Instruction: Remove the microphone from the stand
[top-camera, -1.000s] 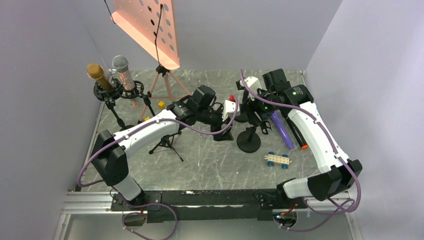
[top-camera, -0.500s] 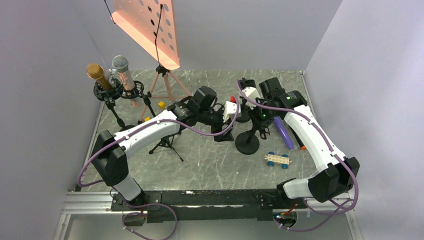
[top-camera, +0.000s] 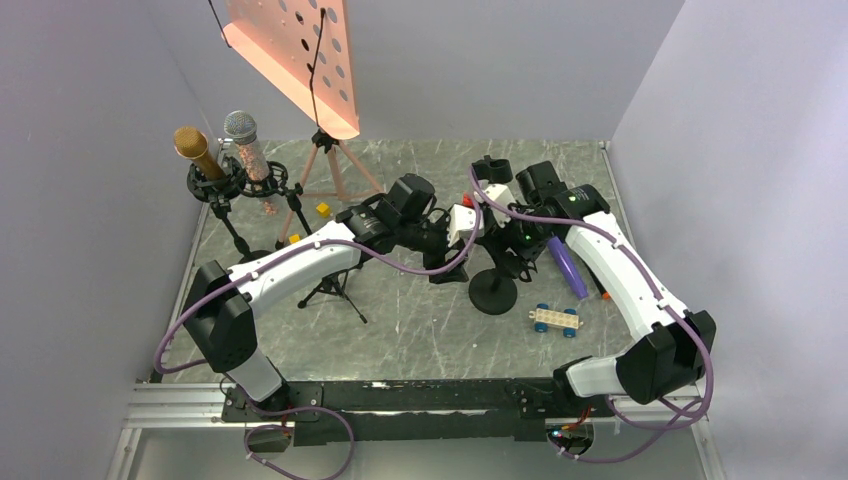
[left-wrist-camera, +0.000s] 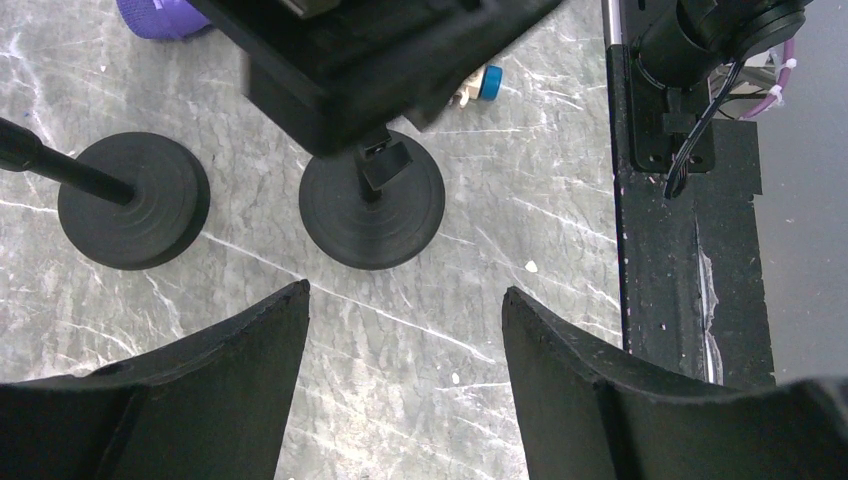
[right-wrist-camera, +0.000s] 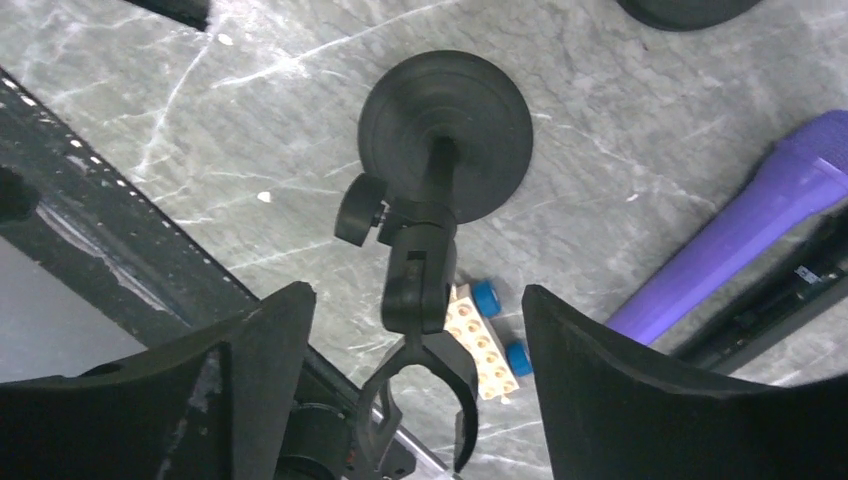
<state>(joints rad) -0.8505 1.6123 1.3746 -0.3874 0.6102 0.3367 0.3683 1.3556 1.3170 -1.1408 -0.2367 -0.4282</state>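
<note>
- The purple plastic microphone (right-wrist-camera: 760, 230) lies on the grey marbled surface (right-wrist-camera: 250, 120), at about 3 o'clock of the black round-based stand (right-wrist-camera: 445, 130), whose forked clip (right-wrist-camera: 418, 350) is empty.
- The right gripper (right-wrist-camera: 415, 295) hangs over that clip, jaws wide, holding nothing; the left gripper (left-wrist-camera: 405, 295) is equally wide and empty.
- The microphone looks light, rigid, smooth and liable to roll; it is best grasped across its mid-body.

Purple microphone (top-camera: 566, 262) lies flat just beside the upright black stand (top-camera: 493, 290).

High rear camera overlooks the table (top-camera: 400, 310); both wrist cameras stare down closely at one stand base (right-wrist-camera: 490, 120)
</note>
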